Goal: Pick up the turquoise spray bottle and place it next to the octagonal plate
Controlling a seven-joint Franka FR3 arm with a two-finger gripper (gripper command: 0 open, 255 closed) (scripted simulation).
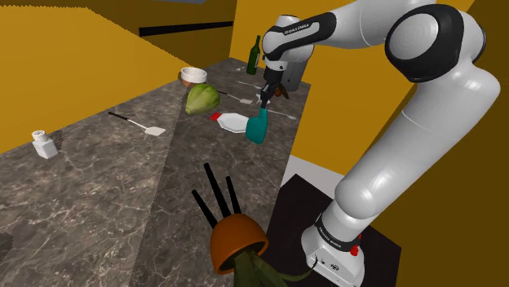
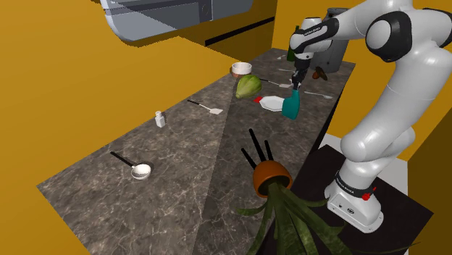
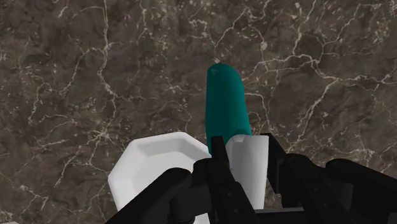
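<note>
Turquoise in the body and white at the head, your spray bottle [image 3: 226, 108] hangs from the gripper [image 3: 247, 159]; the two black fingers [image 3: 219, 153] have closed in on the white head from either side and clasp it (the body points away from the hand, toward the dark veined counter [image 1: 98, 187]); you cannot tell from these views whether its base touches the counter or sits just above it. In the shoulder view the bottle leans a little and is just beside the white octagonal plate [image 1: 234, 122], on the side toward the counter's front edge; the wrist view puts the plate's rim right alongside the bottle too. Beyond the plate you have a green rounded vegetable [image 1: 201, 99], then a white bowl [image 1: 193, 76] and a dark green bottle [image 1: 254, 55]; a spatula [image 1: 140, 124] and a small white shaker [image 1: 44, 145] lie well apart, farther along the counter; a brown plant pot [image 1: 236, 243] is nearest the stand.
</note>
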